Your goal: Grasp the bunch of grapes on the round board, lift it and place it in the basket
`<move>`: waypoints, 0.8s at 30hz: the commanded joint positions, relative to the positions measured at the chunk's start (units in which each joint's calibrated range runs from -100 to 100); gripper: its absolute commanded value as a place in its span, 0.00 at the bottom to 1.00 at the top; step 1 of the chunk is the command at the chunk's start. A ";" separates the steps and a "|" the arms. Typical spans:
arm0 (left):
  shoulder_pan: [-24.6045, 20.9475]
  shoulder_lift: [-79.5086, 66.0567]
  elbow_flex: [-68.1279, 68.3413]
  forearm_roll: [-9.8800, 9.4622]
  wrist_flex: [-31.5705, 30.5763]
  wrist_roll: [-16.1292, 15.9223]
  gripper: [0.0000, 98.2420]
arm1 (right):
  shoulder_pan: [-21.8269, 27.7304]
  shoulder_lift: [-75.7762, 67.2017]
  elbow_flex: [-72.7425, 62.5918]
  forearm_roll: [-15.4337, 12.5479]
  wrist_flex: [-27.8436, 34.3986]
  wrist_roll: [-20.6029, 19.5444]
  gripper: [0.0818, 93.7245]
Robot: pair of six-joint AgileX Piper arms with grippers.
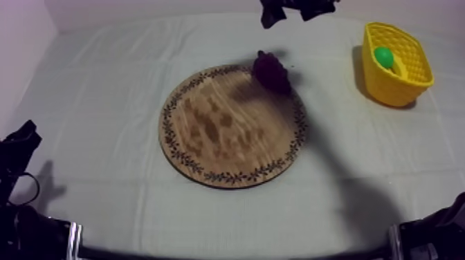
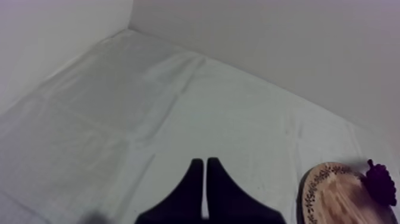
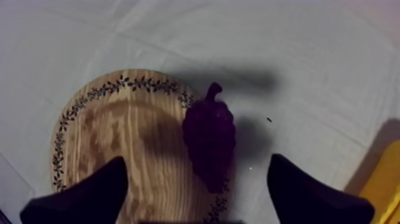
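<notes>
The dark purple bunch of grapes (image 1: 270, 70) lies on the far right rim of the round wooden board (image 1: 228, 128), partly over its patterned edge. My right arm comes in from the far side, its gripper (image 1: 274, 15) above and behind the grapes. In the right wrist view its fingers stand wide open (image 3: 196, 161) on either side of the grapes (image 3: 209, 134), above them and not touching. The yellow basket (image 1: 408, 83) stands at the far right. My left gripper (image 2: 205, 162) rests shut over bare cloth, left of the board (image 2: 333, 193) and the grapes (image 2: 381, 182).
A green toy fruit (image 1: 383, 57) lies inside the basket. A corner of the basket (image 3: 387, 184) shows beside the right finger. My left arm (image 1: 19, 142) sits low at the table's left. Open cloth surrounds the board.
</notes>
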 commanded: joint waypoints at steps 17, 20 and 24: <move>-0.01 0.03 0.04 0.01 0.03 0.00 0.00 | -0.13 14.70 -5.72 2.23 0.67 -1.48 0.90; -0.01 0.03 0.04 0.01 0.03 0.00 0.00 | -0.05 18.05 -7.50 2.81 0.60 -1.89 0.91; -0.01 0.03 0.04 0.01 0.03 0.00 0.00 | -0.02 22.00 -10.50 3.14 0.98 -2.18 0.92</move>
